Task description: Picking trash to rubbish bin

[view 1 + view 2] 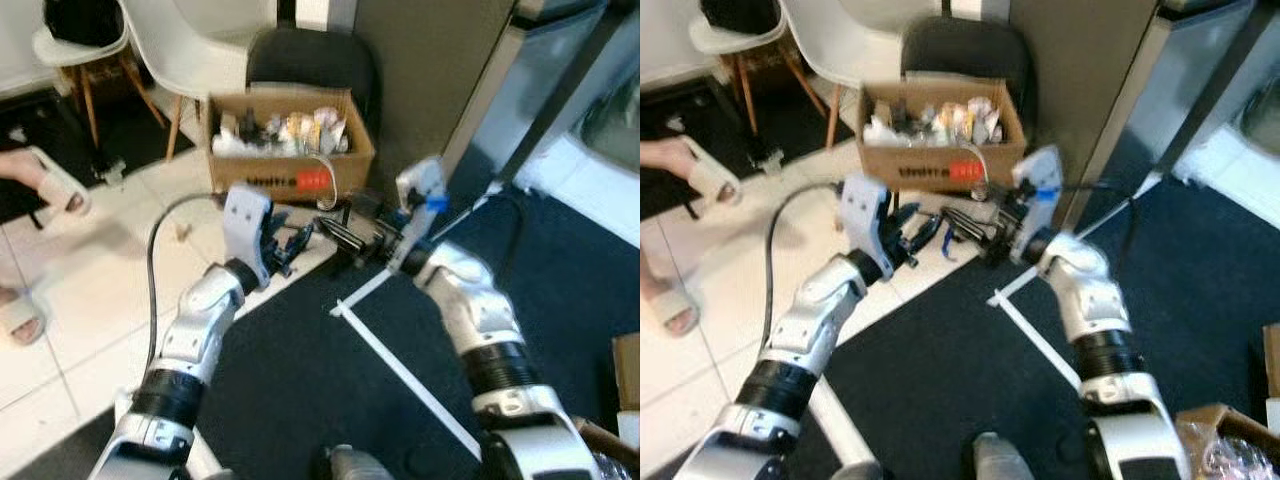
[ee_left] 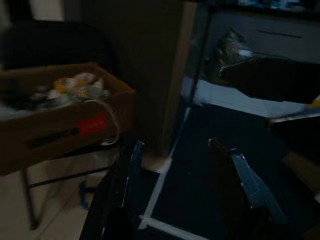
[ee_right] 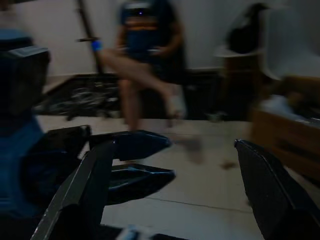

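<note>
I have both silver arms raised and reaching forward, elbows bent, so that the two wrists angle in toward each other ahead of me. My left gripper [image 1: 290,245] is held out with its two black fingers [image 2: 122,185] spread apart, and nothing sits between them. My right gripper [image 1: 975,232] points across toward the left one, its fingers [image 3: 270,185] likewise parted wide with nothing in their grasp, and the two grippers' tips sit close together without touching.
</note>
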You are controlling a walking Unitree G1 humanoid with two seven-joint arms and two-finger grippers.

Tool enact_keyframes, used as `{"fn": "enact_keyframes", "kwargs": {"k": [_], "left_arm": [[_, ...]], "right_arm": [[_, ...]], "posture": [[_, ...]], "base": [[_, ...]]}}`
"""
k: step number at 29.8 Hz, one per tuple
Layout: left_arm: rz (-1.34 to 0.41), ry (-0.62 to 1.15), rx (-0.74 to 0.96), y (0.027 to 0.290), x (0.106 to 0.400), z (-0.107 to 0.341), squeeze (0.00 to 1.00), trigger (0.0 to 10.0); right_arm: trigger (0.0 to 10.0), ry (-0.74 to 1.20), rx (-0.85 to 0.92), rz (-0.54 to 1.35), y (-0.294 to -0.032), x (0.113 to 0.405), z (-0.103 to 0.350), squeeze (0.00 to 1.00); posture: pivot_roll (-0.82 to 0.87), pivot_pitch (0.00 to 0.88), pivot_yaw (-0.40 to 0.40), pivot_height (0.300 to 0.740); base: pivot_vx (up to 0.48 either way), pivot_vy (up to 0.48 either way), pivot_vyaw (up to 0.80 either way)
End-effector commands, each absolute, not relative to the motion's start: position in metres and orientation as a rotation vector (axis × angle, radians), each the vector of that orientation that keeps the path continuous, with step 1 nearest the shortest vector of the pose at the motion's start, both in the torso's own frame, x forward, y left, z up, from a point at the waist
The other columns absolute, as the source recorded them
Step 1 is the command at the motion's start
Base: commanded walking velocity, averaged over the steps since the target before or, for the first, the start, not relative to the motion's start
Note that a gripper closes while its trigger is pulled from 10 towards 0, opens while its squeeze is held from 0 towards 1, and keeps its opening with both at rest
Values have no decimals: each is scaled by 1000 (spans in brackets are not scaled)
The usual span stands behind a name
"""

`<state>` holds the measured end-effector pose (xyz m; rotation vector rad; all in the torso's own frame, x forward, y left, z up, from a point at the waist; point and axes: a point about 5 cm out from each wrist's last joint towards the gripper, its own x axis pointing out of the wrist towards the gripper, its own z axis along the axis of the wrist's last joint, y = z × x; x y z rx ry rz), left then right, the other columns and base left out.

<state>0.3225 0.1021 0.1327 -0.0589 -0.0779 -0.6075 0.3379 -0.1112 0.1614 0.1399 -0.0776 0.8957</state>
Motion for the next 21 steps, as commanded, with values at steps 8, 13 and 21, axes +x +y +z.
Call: {"fn": "enact_keyframes", "kwargs": {"k": [8, 13, 21], "left_arm": [[-614, -71, -55, 101, 321, 130, 0, 10000], [-613, -73, -68, 101, 322, 130, 0, 10000], [-613, -73, -73, 102, 322, 130, 0, 10000]], "right_arm": [[10000, -81, 123, 882, -117, 339, 162, 0], [10000, -82, 117, 883, -117, 339, 163, 0], [10000, -82, 112, 886, -116, 339, 163, 0]], "posture": [[-21, 0, -32, 740], [-25, 0, -30, 740], [-25, 0, -30, 740]], "base": [[-427, 0, 0], [-201, 0, 0], [0, 0, 0]]}}
